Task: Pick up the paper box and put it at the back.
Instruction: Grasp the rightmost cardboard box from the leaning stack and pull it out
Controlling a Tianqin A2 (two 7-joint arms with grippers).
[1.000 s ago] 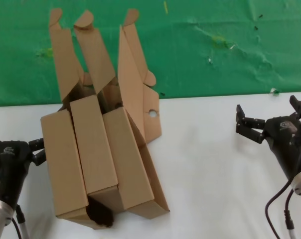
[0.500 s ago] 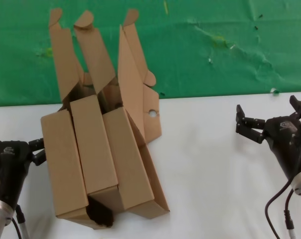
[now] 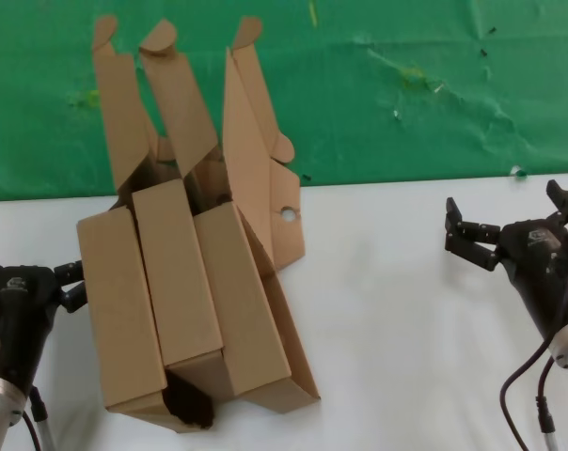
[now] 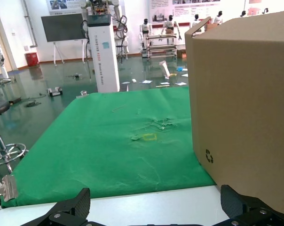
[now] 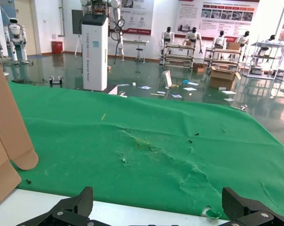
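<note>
Green cloth: wrinkled and specked, covering the back; it meets the white desk along a straight edge.
Cardboard stack: three brown boxes side by side on the desk, left of centre, flaps raised over the cloth; which parts nest cannot be told.
Paper box: rightmost of the three, its flap with a round hole beside it; well apart from the right jaws.
Left gripper: jaws spread, just beside the stack's left wall; lower arm cut off.
Right gripper: jaws spread, over bare desk at the right edge.
Print: recycling mark on the cardboard in the left wrist view; hall posters unreadable.
</note>
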